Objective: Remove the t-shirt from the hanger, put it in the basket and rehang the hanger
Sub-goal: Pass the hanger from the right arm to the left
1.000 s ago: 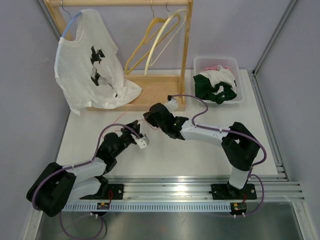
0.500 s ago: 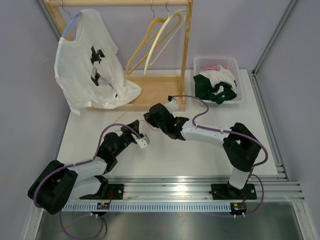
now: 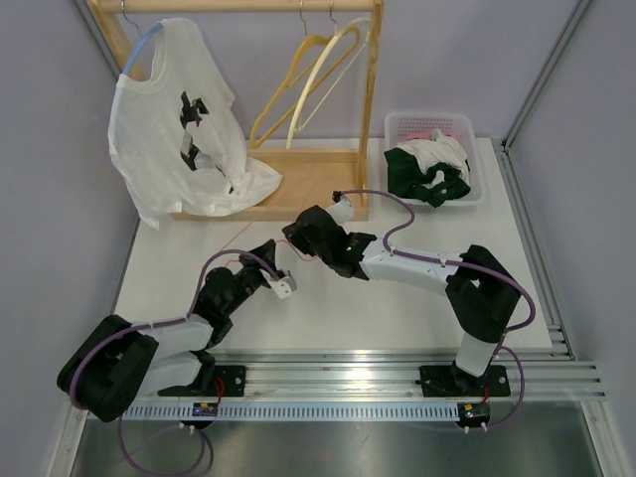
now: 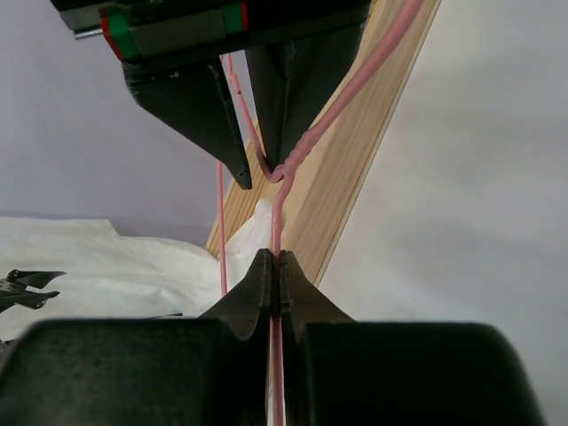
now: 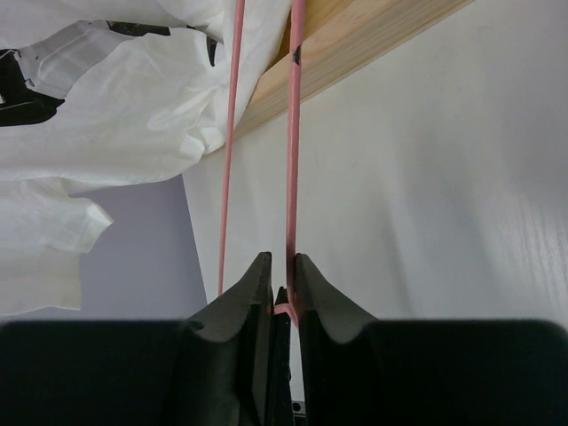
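- T-shirt [image 3: 184, 129] hangs on a blue hanger [image 3: 139, 45] at the left end of the rack [image 3: 373, 99], over the far-left of the table [image 3: 397, 308] (top view).
- Left wrist: my left gripper [image 4: 274, 266] is clenched on a pink wire hanger [image 4: 277, 213].
- Right wrist: my right gripper [image 5: 282, 266] is opening around the same wire, with the t-shirt's white cloth beyond.

The wooden rack [image 3: 308, 179] stands just ahead of me; the t-shirt [image 3: 174, 139] drapes over its left end; the basket [image 3: 476, 159] fills the far right corner; bare table [image 3: 417, 308] lies open nearer me.
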You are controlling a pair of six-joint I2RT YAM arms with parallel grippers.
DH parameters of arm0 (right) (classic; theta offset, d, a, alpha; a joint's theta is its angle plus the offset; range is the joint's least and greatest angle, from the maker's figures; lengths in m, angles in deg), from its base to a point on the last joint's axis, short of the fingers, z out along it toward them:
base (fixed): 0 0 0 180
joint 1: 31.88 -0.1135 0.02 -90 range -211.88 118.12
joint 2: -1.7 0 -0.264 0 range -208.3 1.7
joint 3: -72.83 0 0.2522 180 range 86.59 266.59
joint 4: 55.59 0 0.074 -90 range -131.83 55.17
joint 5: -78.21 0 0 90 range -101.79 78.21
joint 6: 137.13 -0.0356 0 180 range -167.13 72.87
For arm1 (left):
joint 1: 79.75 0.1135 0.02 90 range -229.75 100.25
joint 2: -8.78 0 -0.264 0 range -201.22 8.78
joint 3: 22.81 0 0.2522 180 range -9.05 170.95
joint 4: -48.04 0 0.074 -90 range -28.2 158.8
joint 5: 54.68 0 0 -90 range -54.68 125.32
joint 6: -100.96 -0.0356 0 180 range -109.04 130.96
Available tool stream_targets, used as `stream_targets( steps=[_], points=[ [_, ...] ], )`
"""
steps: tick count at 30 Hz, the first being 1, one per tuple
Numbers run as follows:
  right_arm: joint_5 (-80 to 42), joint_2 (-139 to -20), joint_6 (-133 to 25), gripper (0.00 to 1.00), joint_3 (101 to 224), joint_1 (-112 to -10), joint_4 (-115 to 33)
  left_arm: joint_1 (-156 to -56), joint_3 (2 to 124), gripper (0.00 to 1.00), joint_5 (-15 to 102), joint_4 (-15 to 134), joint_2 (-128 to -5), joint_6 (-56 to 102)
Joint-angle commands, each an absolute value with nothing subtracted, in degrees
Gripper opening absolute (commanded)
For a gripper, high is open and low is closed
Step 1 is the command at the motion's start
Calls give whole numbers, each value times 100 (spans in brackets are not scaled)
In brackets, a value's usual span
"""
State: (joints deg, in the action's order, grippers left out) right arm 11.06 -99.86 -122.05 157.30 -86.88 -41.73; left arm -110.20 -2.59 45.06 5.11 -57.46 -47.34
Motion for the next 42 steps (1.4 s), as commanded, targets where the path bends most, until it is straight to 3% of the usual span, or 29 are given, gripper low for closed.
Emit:
stream_targets(
  steps=[1, 9, 18, 25, 35, 42],
  points=[
    [1027, -9656, -12193, 28, 15883, -8795, -4359, -11042, -333, 0, 4613, -95, -5784, -4801],
    [887, -9797, -11982, 55, 16111, -8795, -4218, -11042, -509, 0, 4631, -411, -5784, -4941],
    [834, -9876, -11587, 64, 16208, -8795, -4122, -11042, -676, 0, 4823, -492, -5609, -4994],
    [939, -9876, -11754, 81, 16568, -8795, -3403, -11051, -641, 0, 4762, -368, -5687, -5117],
    [1036, -9217, -11569, 84, 16235, -8795, -3489, -11086, -580, 0, 4701, -245, -5793, -5153],
    [1738, -8472, -10393, 84, 15612, -8795, -4357, -11077, -475, 0, 4990, 342, -5364, -4627]
  ],
)
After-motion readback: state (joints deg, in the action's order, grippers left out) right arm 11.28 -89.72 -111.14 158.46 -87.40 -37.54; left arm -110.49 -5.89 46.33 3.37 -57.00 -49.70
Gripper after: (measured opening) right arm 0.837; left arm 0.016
